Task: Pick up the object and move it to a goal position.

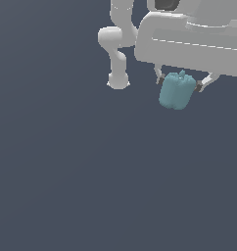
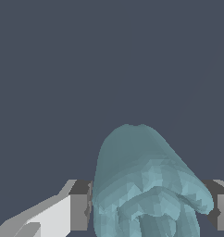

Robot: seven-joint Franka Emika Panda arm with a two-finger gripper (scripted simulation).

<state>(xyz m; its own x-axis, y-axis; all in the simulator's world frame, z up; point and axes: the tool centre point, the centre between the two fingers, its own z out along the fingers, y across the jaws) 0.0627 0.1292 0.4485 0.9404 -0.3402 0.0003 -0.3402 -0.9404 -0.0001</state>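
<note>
The object is a small teal-blue lumpy block with a nub on top. It hangs tilted between the two fingers of my white gripper, which is shut on its upper part near the exterior view's upper right. In the wrist view the object fills the space between the fingertips, and both pads press against its sides. It appears lifted off the dark floor.
The arm's white links and base stand to the exterior view's left of the gripper. Plain dark grey-blue floor spreads everywhere else. No goal marker shows in either view.
</note>
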